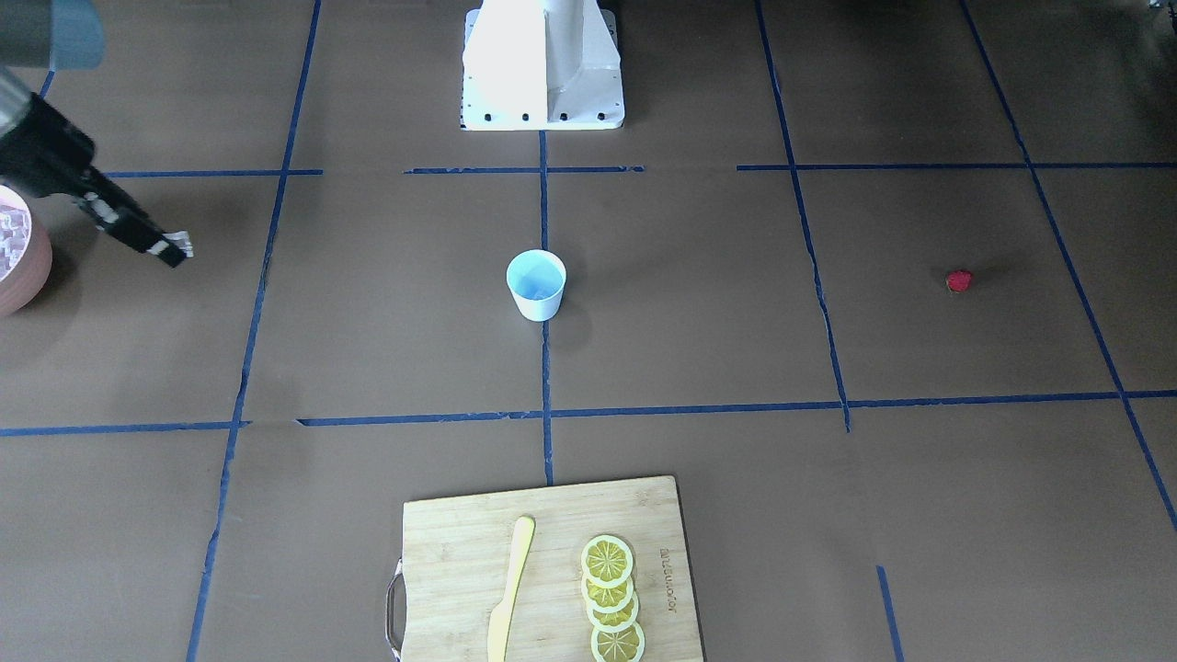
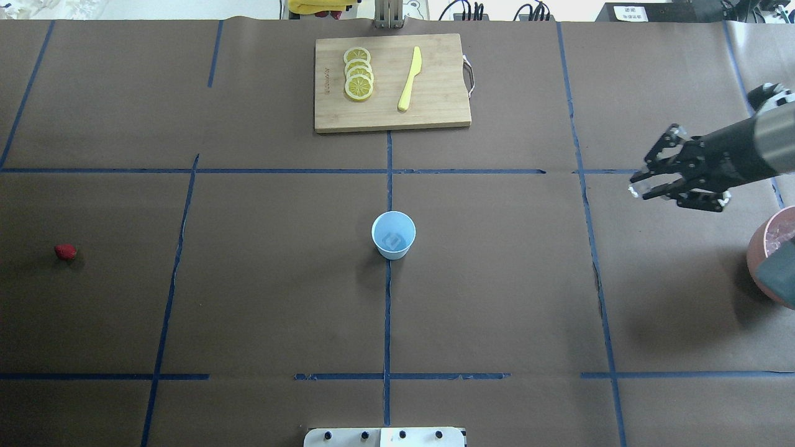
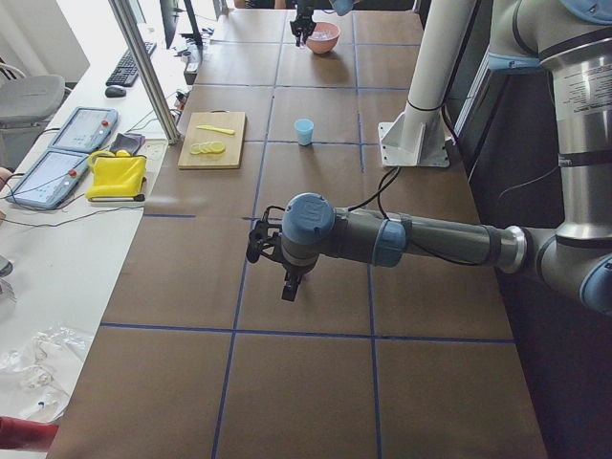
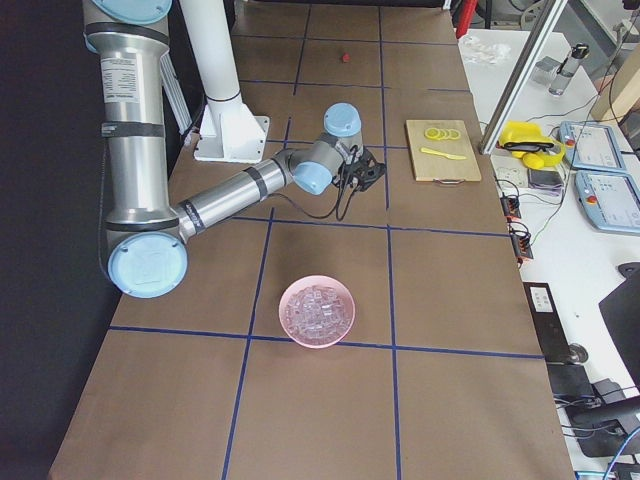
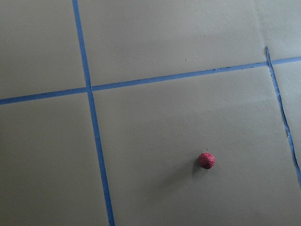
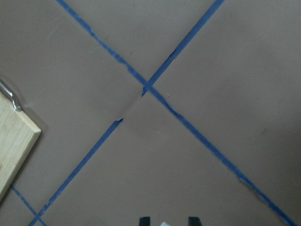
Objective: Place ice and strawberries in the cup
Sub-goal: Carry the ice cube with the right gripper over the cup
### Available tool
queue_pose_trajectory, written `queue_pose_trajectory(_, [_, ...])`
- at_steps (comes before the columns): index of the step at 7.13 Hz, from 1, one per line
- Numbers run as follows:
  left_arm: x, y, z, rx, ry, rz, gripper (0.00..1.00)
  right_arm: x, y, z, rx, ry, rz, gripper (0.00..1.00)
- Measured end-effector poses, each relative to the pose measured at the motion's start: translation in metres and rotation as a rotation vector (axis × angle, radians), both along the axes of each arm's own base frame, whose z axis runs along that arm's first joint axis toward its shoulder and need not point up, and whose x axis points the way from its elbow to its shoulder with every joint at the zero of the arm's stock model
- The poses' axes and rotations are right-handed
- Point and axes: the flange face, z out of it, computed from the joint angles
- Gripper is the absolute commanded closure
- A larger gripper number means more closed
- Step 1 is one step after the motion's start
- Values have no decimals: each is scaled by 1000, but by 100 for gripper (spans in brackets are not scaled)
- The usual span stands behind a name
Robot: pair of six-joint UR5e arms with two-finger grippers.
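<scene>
The white cup [image 2: 394, 234] with a pale blue inside stands upright at the table's middle, with one clear ice cube [image 2: 392, 239] in it. More ice [image 4: 318, 310] fills the pinkish bowl [image 4: 288, 325]. The red strawberry [image 2: 65, 251] lies alone on the table's left side and shows in the left wrist view [image 5: 206, 160]. My right gripper [image 2: 637, 190] hovers between bowl and cup. Its fingers [image 6: 145, 220] stand close together with a small whitish ice cube [image 6: 163, 223] between them. My left gripper [image 3: 272, 273] shows only in the exterior left view, above the strawberry's area. I cannot tell its state.
A wooden cutting board [image 2: 435, 99] at the far edge holds several yellow lemon slices [image 2: 358, 73] and a yellow knife [image 2: 410, 79]. The bowl [image 2: 763, 261] sits at the table's right edge, beside my right arm. Blue tape lines cross the brown table cover.
</scene>
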Motion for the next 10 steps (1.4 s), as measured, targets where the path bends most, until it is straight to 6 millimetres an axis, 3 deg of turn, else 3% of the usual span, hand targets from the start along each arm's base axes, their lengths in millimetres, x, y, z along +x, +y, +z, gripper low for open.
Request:
queue_pose_trajectory(3, [0,0,-2,1,1,-1,0,-180,10,-116,-15,48,23,97])
queue_pose_trajectory(4, [0,0,-2,2,1,-1,0,-219,15,-140,-16,57,45,97])
queue_pose_trajectory(5, [0,0,-3,3,2,-1,0,-245,17,-158,-13,58,62,96])
queue_pose_trajectory(6, [0,0,-3,3,3,-2,0,-263,19,-169,-14,59,68,87])
queue_pose_trajectory(8, [0,0,-5,5,14,-1,0,-283,17,-177,-11,71,82,10])
queue_pose_trajectory(9, [1,0,-5,5,17,-1,0,-290,18,-176,-6,80,88,1])
queue_pose_trajectory(10, [1,0,-6,5,18,-2,0,-296,22,-176,-1,88,100,0])
